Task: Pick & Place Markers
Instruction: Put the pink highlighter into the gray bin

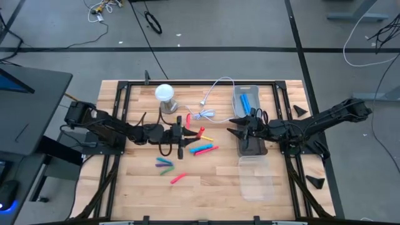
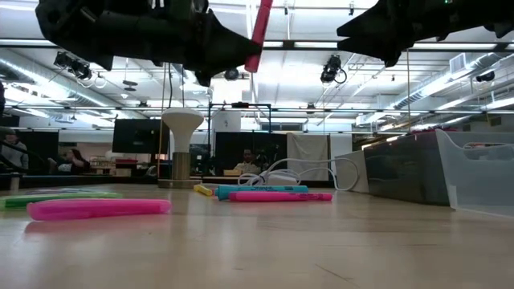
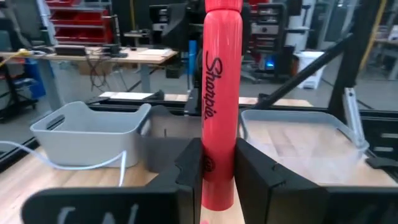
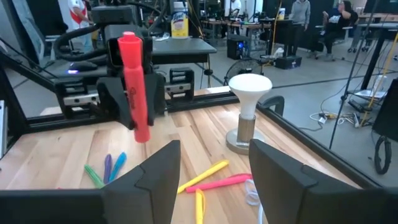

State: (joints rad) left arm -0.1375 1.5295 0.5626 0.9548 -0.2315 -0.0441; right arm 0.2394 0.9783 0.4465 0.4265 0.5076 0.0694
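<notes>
Looking down from the high view, the left gripper (image 1: pixel 185 133) is near the middle of the table with its fingers pinching a red marker (image 1: pixel 188 120), and the right gripper (image 1: pixel 239 130) waits beside the grey bin (image 1: pixel 244 95), fingers spread and empty. Other markers lie loose on the wood: a pink and blue pair (image 1: pixel 204 150) just beside the left gripper, a green and purple group (image 1: pixel 164 165), and one pink marker (image 1: pixel 179 179) nearer the front edge.

From the low view, the red marker (image 2: pixel 261 34) hangs high above the table, nearly upright, and a pink marker (image 2: pixel 98 209) rests in front.

At the left wrist view, the marker (image 3: pixel 219 93) stands between the fingers (image 3: pixel 191 168), gripped near its lower end (the word "Sharpie" reads along the barrel). Three bins are ahead.

At the right wrist view, the red marker (image 4: pixel 135 87) faces this arm, with a white lamp (image 4: pixel 249 106) on the table nearby.

I judge the step is a handover or a carry to the bin. To do it well, keep the marker upright and steady, and let the right fingers close on the free upper part before the left releases.
</notes>
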